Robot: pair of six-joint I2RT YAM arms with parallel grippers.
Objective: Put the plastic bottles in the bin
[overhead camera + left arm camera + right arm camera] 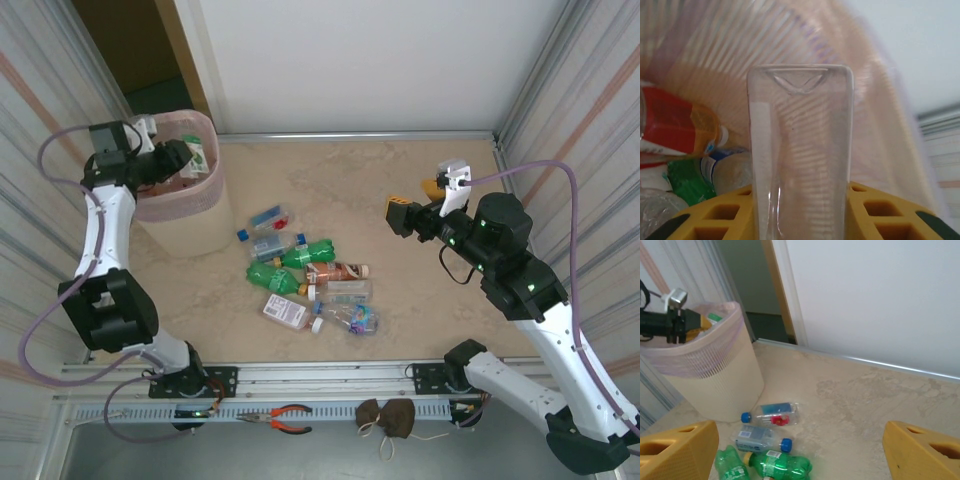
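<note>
My left gripper (188,160) hangs over the pale pink bin (190,228), opening to release a clear square-sided plastic bottle (800,150) whose base points away from the camera. Inside the bin (880,125) lie an orange-brown bottle with a red label (680,125) and a green one (685,180). Several more bottles lie in a heap (305,275) mid-table, among them two green ones (782,465) and clear ones with blue caps (771,414). My right gripper (415,203) hovers open right of the heap, fingers (682,452) wide apart with nothing between them.
Corrugated walls close in the left and right sides, and a white wall with a metal strip runs along the back. An open doorway lies behind the bin (715,375). Orange-handled pliers (287,418) and a dark brown pouch (385,417) rest on the front rail.
</note>
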